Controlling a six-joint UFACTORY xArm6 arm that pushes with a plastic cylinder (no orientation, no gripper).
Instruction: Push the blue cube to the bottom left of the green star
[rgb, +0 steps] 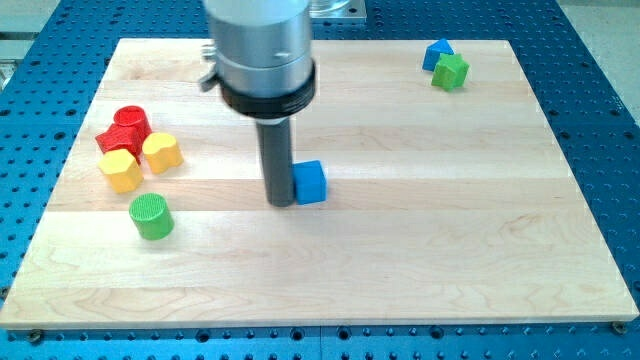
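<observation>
A small blue cube (311, 182) sits near the middle of the wooden board (420, 240), one face turned toward the bottom edge. My tip (281, 203), a bare upright rod with no claw, touches its left side. The green star (451, 71) lies well apart by the top right corner, beside another blue block (436, 52).

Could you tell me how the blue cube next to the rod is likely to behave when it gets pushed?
The blue cube has flat faces, so it should slide rather than roll. The wooden board looks smooth, so it will probably glide easily. My tip touches its left face somewhat off-centre, so the cube may twist as it moves.
</observation>
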